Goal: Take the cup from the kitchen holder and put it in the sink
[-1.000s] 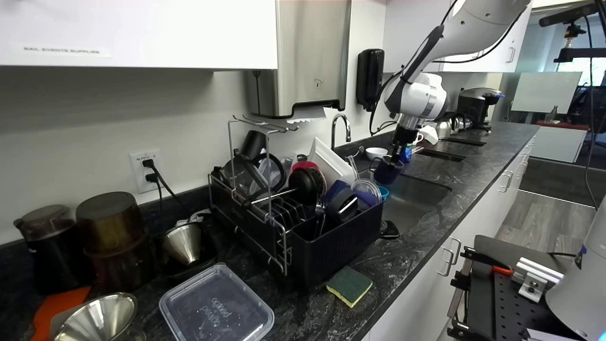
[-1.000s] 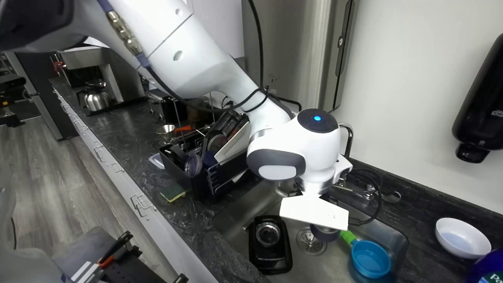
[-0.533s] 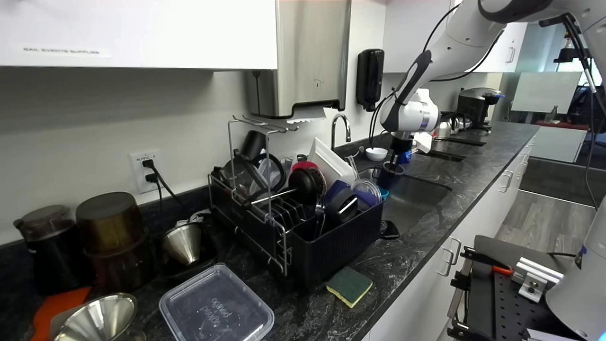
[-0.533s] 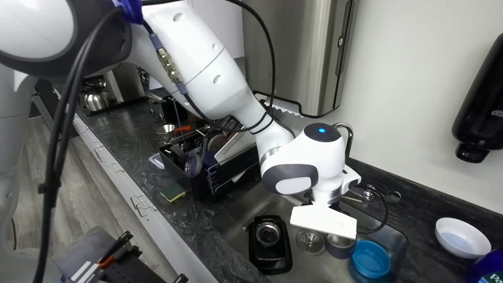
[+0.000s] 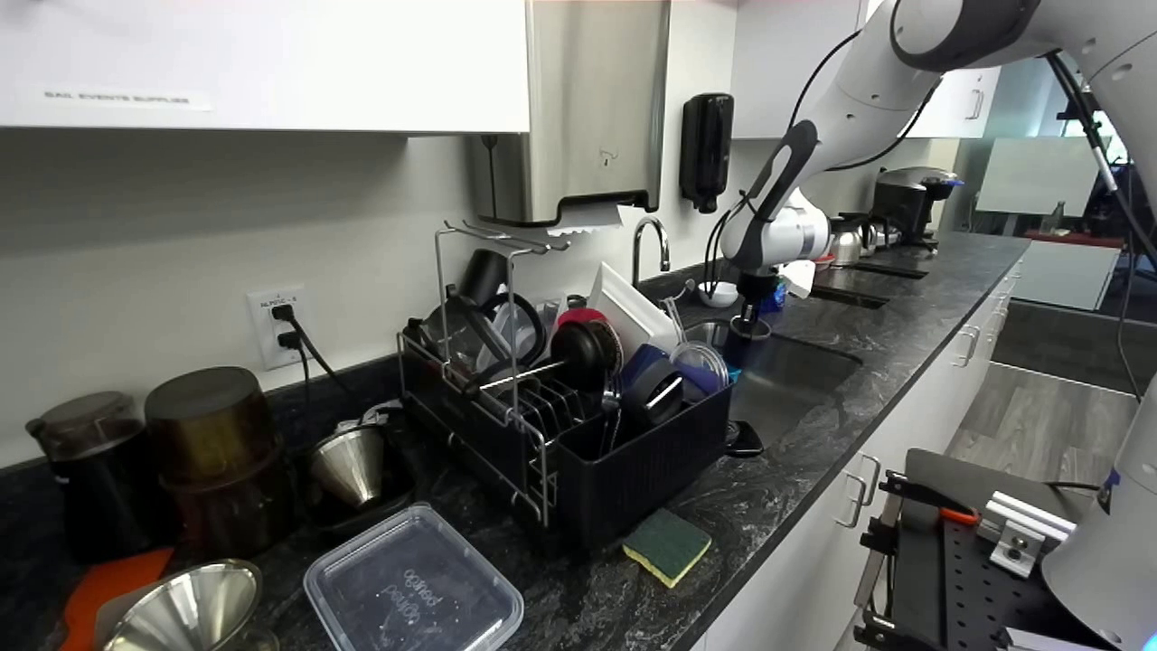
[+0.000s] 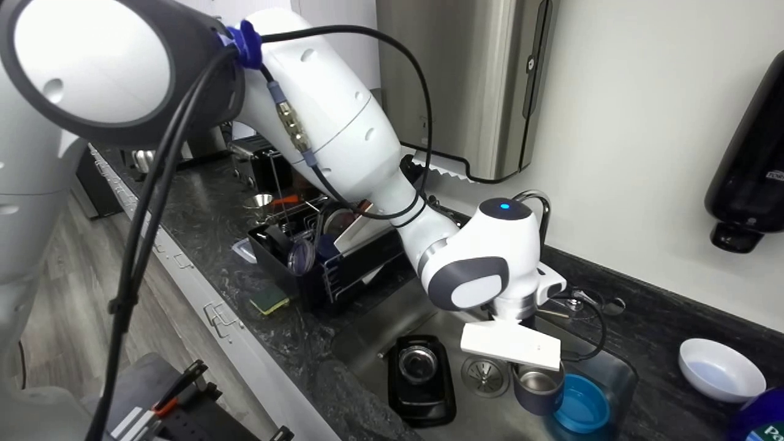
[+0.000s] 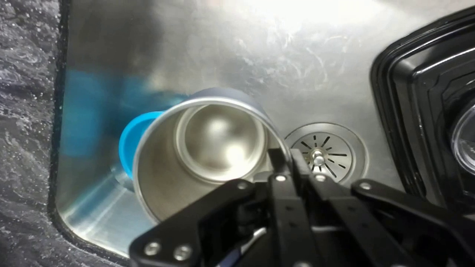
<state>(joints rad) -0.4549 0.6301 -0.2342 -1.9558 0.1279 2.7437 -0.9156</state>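
The rim of the metal-lined cup (image 7: 213, 150) is pinched by the gripper (image 7: 288, 158): in the wrist view one finger is seen inside the wall and one outside, with only a narrow gap left between them. The cup is held mouth up within the sink (image 7: 259, 70), just beside the drain (image 7: 318, 158); whether its base is touching the sink floor cannot be made out. In the wrist view a blue dish (image 7: 130, 139) is partly covered by it.

In an exterior view, "EVENTS SUPPLIES" can be read on a label (image 5: 126, 97) fixed to the white cupboard (image 5: 298, 54), the word before it being blurred. Lettering is borne by the clear lid (image 5: 414, 583) but cannot be read with certainty. In an exterior view, "TOR" is shown on the soap dispenser (image 6: 753, 159), and "Pa" on the blue bottle (image 6: 759, 411), both cut off by the picture's edge.
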